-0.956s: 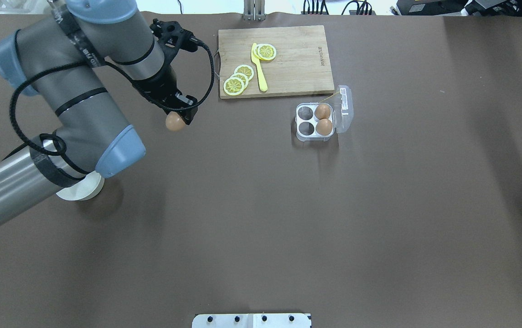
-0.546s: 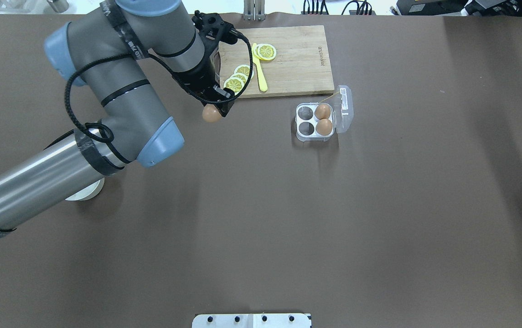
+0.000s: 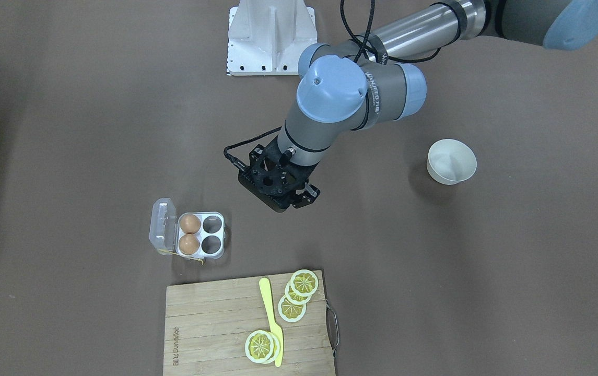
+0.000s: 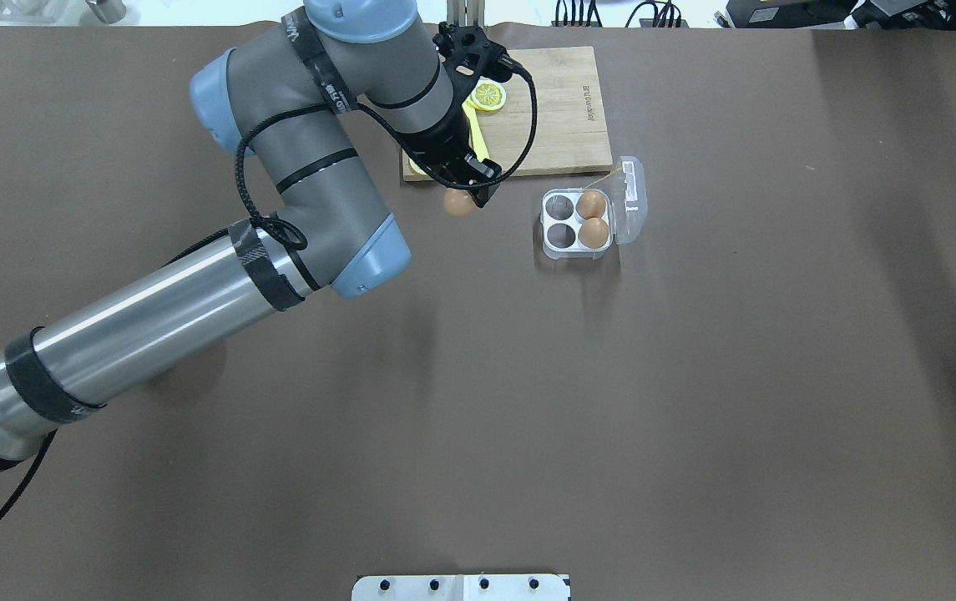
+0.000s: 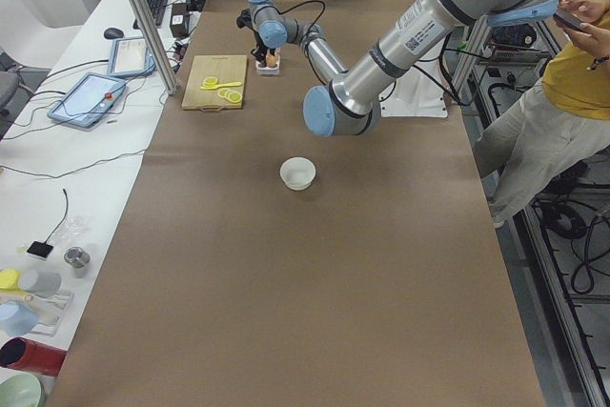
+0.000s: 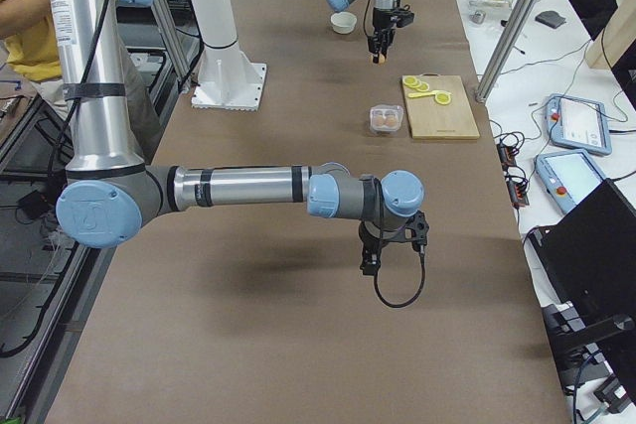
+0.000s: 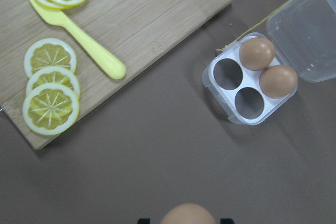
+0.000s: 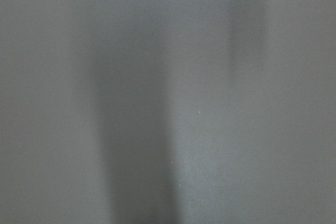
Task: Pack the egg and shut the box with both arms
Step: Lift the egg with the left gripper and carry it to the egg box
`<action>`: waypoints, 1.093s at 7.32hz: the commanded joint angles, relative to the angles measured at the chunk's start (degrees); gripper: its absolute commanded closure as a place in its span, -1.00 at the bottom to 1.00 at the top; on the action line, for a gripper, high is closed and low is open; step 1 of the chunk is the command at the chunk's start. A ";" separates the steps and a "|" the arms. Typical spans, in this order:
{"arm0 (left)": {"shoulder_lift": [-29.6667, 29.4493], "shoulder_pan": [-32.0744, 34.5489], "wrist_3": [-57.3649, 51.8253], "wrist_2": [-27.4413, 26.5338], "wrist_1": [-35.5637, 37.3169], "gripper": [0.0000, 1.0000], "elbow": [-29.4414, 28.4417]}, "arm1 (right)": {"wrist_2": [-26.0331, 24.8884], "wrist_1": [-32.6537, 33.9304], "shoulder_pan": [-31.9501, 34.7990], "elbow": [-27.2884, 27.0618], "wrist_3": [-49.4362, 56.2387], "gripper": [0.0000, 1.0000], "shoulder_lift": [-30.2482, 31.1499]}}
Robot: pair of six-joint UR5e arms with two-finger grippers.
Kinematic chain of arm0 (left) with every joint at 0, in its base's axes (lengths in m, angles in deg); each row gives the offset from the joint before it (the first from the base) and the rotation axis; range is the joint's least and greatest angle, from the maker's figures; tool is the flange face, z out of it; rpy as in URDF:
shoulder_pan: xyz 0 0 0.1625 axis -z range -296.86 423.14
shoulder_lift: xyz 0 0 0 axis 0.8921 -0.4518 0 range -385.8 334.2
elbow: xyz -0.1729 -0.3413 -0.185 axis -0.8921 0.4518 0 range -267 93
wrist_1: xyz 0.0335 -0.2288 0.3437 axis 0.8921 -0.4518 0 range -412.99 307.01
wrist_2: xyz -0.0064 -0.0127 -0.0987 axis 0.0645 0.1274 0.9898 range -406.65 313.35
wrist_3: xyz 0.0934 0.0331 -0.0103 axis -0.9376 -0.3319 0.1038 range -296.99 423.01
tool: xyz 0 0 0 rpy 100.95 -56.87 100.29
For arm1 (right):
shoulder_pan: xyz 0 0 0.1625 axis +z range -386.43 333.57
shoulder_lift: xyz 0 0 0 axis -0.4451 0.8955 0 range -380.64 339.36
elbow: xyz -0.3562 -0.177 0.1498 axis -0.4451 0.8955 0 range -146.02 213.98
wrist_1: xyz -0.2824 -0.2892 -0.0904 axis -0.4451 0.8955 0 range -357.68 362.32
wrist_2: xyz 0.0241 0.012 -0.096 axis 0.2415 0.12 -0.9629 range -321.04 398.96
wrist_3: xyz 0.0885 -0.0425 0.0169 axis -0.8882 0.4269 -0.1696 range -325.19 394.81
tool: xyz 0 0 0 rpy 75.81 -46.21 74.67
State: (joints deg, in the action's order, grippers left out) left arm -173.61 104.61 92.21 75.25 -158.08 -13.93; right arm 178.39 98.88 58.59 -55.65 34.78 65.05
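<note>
Two eggs (image 4: 591, 204) sit in the box's (image 4: 544, 224) lid-side cups, my left gripper (image 4: 467, 197) pinches the third egg (image 4: 459, 204) beside the cutting board (image 4: 561, 108), short of the box, and my right gripper is empty, though whether it is open or closed I cannot tell.

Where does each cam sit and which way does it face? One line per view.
Front-facing: across the table, faces robot, steeply down; left arm, pedestal.
Overhead: behind robot, forward and down; left arm from the left, left gripper holding the egg.
Exterior left: robot's-left table end, along table; left arm near.
Exterior right: opposite end; right arm near, right gripper.
Left wrist: down at the box, cutting board; egg at bottom edge.
Right wrist: bare table only.
Shared: front-facing and overhead both show box and board.
</note>
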 commanded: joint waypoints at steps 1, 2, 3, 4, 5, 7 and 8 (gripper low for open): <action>-5.54 -1.91 -0.46 -4.73 -4.39 0.48 -7.56 | -0.04 -0.76 -0.20 0.67 0.12 -1.00 0.00; -6.95 -1.92 -0.55 -5.53 -5.55 0.50 -8.90 | -0.04 -0.85 -0.37 1.20 0.21 -1.00 0.00; -8.10 -1.92 -0.73 -6.06 -6.95 0.54 -10.56 | -0.04 -1.02 -0.46 1.55 0.21 -1.00 -0.09; -8.63 -2.70 -1.95 -6.50 -7.75 0.60 -12.06 | -0.04 -1.02 -0.55 1.64 0.21 -1.00 -0.17; -8.64 -4.27 -2.13 -9.55 -8.10 0.61 -12.60 | -0.04 -1.02 -0.55 1.56 0.12 -1.00 -0.52; -8.72 -7.53 -2.14 -13.69 -8.28 0.61 -13.56 | -0.13 -1.02 -0.55 1.56 0.12 -1.00 -0.88; -8.81 -8.32 -2.83 -14.14 -8.28 0.61 -13.92 | -0.13 -1.02 -0.46 1.30 0.12 -1.00 -0.97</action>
State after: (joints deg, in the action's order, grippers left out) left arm -182.31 97.64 89.95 62.41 -166.30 -27.35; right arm 178.29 97.85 58.05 -54.14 34.90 64.24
